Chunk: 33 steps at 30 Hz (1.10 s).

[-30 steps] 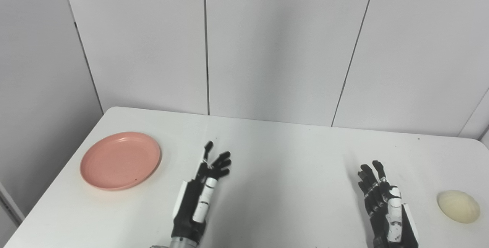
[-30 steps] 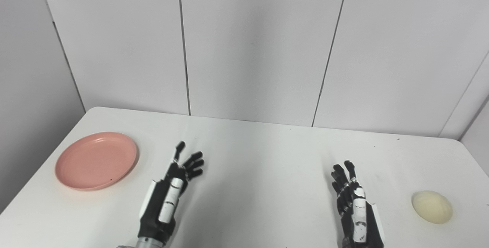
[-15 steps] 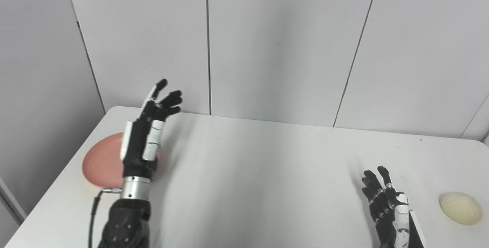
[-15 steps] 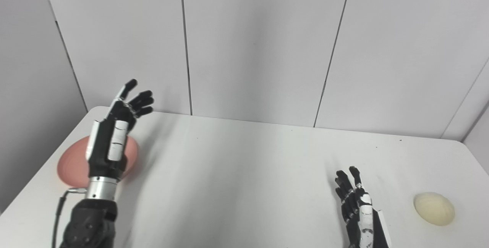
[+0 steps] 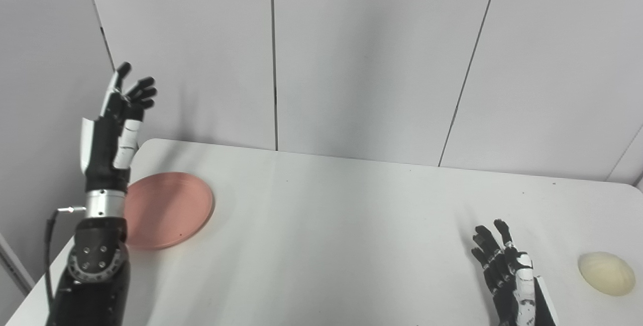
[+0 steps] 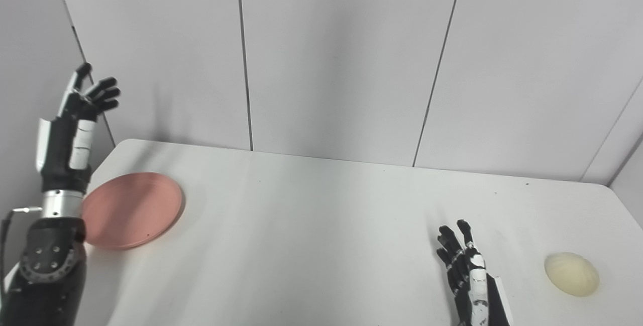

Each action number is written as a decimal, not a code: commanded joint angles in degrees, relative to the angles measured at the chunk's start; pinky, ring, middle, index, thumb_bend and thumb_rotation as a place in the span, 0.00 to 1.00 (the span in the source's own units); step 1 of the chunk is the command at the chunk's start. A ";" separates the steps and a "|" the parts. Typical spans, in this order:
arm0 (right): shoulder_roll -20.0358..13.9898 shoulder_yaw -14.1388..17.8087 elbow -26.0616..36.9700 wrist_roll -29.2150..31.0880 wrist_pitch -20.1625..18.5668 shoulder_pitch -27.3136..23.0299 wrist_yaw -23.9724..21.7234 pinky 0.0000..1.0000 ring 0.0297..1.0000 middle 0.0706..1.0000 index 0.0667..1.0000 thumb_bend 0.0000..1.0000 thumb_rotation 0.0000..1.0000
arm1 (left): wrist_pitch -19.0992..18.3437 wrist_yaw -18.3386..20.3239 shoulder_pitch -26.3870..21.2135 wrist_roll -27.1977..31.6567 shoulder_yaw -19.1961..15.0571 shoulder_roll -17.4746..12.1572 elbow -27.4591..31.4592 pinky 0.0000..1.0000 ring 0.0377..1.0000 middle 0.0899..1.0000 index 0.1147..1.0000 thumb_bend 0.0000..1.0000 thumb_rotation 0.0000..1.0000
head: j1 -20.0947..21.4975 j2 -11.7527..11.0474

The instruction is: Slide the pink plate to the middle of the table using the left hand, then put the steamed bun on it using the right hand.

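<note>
The pink plate (image 5: 168,209) lies flat near the table's left edge, its left rim hidden behind my left forearm. My left hand (image 5: 116,125) is raised high above the table's far left corner, open, fingers spread and pointing up, holding nothing. The pale steamed bun (image 5: 606,273) rests at the right side of the table. My right hand (image 5: 505,273) sits low near the front edge, left of the bun and apart from it, open with fingers spread. The same plate (image 6: 131,209) and bun (image 6: 571,274) appear in the right eye view.
The white table (image 5: 341,225) has a rounded far-left corner close to the plate. Grey wall panels (image 5: 371,60) stand right behind the table's far edge. A thin cable (image 5: 49,225) hangs from my left wrist.
My left arm has swung up and to the left, from the table's middle to high above the far left corner, covering the plate's left rim. My right hand has sunk slightly toward the front edge.
</note>
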<state>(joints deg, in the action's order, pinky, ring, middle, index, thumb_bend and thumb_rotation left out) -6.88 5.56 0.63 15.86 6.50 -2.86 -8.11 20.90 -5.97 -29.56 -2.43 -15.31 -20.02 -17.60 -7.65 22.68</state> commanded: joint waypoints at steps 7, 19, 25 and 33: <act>1.76 -0.18 -2.44 -0.17 0.12 2.88 0.04 0.93 0.92 0.89 0.97 0.68 1.00 | 1.92 -0.14 -6.05 2.55 -1.68 -5.39 -8.22 0.76 0.80 0.82 0.90 0.80 0.91 | 0.33 0.31; 2.05 -0.29 -2.23 -0.29 0.21 2.86 -0.18 0.92 0.91 0.89 0.97 0.68 1.00 | 5.38 5.08 -11.30 12.23 -4.25 -8.06 -31.89 0.78 0.83 0.85 0.90 0.82 0.88 | 0.98 0.72; 2.11 -0.40 -1.99 -0.47 -0.02 2.93 -0.13 0.91 0.90 0.88 0.96 0.69 1.00 | 5.97 7.88 -13.58 15.48 -5.41 -8.99 -43.05 0.78 0.82 0.85 0.89 0.80 0.89 | 1.31 1.06; 2.30 -0.34 -2.18 -0.40 -0.02 2.78 -0.03 0.91 0.89 0.88 0.97 0.67 1.00 | 5.97 10.21 -12.68 17.99 -6.47 -7.76 -45.87 0.72 0.80 0.83 0.88 0.76 0.90 | 1.47 1.28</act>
<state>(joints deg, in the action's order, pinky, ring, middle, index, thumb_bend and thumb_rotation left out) -6.16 5.74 0.87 15.07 6.48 -2.83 -8.03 24.57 3.24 -39.93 14.80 -21.45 -26.58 -64.11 -6.15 23.91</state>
